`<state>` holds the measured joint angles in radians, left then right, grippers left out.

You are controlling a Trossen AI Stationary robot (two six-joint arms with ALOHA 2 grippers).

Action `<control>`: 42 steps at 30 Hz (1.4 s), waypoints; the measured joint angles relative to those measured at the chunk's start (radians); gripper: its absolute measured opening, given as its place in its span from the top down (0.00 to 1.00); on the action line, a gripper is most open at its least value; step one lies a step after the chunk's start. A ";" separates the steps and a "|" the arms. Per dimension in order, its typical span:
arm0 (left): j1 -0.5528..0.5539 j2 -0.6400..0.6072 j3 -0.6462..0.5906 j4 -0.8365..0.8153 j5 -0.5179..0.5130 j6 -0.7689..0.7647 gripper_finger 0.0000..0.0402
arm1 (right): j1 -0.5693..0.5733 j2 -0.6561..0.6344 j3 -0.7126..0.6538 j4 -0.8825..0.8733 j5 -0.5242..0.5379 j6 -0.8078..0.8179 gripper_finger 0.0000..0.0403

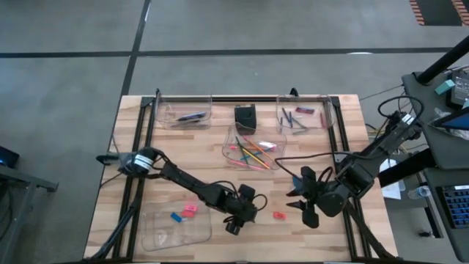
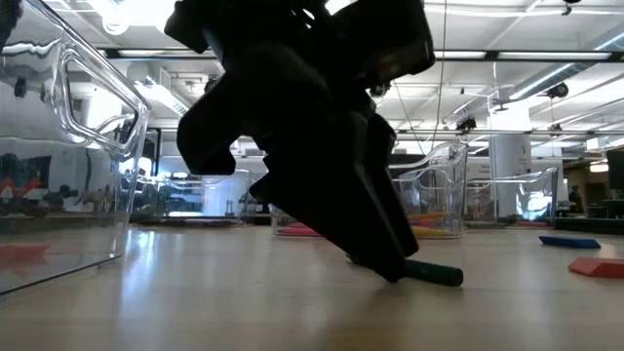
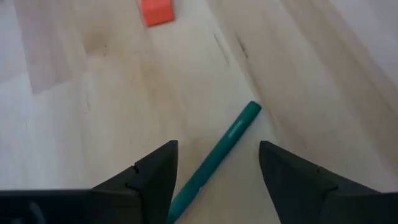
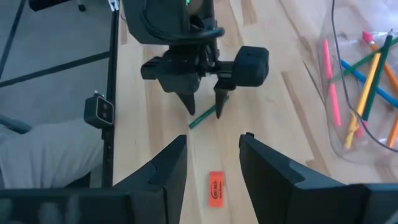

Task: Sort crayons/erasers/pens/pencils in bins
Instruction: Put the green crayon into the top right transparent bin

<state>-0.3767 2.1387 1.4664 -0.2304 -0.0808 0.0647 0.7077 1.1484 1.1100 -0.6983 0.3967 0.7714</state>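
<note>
A short green stick (image 3: 217,155) lies flat on the table near its near edge; it also shows in the right wrist view (image 4: 202,117) and the low view (image 2: 434,275). My left gripper (image 3: 217,144) is open and points down over it (image 4: 204,112), one finger on each side of the stick, low over the wood (image 1: 236,220). My right gripper (image 4: 213,138) is open and empty to the right of the left one (image 1: 297,199). An orange-red eraser (image 4: 216,188) (image 1: 278,215) lies on the table between the two grippers.
A clear bin (image 1: 253,147) at the table's middle holds coloured pencils. A far-left bin (image 1: 183,114) holds a dark pen, and a far-right bin (image 1: 304,117) holds short dark sticks. A black box (image 1: 245,117) stands between them. A blue eraser (image 1: 176,216) and pink erasers (image 1: 189,210) lie in the near-left bin (image 1: 172,235).
</note>
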 joint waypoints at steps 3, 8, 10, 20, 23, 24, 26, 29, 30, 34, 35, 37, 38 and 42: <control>0.006 -0.001 -0.001 -0.030 0.002 -0.006 0.50 | 0.000 0.000 0.009 -0.002 0.000 -0.014 0.66; 0.018 -0.006 -0.018 -0.056 0.011 -0.026 0.55 | -0.001 0.000 0.016 -0.002 0.008 -0.013 0.66; 0.020 -0.006 -0.025 -0.057 0.012 -0.041 0.57 | -0.001 0.000 0.013 0.002 0.008 -0.006 0.66; 0.029 -0.008 -0.078 -0.047 0.010 -0.101 0.73 | -0.001 0.000 0.000 0.000 0.008 0.033 0.66; 0.031 -0.007 -0.081 -0.050 0.007 -0.110 0.80 | 0.001 0.000 -0.001 0.000 0.008 0.033 0.66; 0.031 -0.006 -0.081 -0.051 0.003 -0.110 0.82 | 0.004 0.000 -0.002 0.000 0.009 0.033 0.66; 0.031 -0.006 -0.082 -0.054 0.000 -0.111 0.89 | 0.010 0.000 -0.007 0.000 0.008 0.033 0.66; 0.032 -0.006 -0.082 -0.056 0.012 -0.111 0.97 | 0.012 0.000 -0.018 0.000 0.008 0.039 0.66; 0.033 -0.006 -0.083 -0.056 0.015 -0.111 0.98 | 0.015 0.000 -0.025 0.000 0.008 0.041 0.66; 0.033 -0.006 -0.083 -0.056 0.018 -0.111 0.98 | 0.026 0.012 -0.085 0.001 0.009 0.049 0.66; 0.033 -0.006 -0.083 -0.056 0.018 -0.111 0.98 | 0.028 0.019 -0.108 0.002 0.003 0.061 0.66; 0.033 -0.007 -0.083 -0.055 0.019 -0.110 0.99 | 0.028 0.040 -0.150 -0.001 -0.010 0.104 0.66; 0.033 -0.011 -0.083 -0.055 0.019 -0.110 0.99 | 0.028 0.049 -0.169 0.001 -0.011 0.124 0.66; 0.031 -0.029 -0.073 -0.066 0.021 -0.095 0.99 | 0.035 0.089 -0.238 0.059 -0.011 0.158 0.66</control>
<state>-0.3456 2.1098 1.3938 -0.2962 -0.0602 -0.0304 0.7425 1.2376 0.8720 -0.6397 0.3853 0.9292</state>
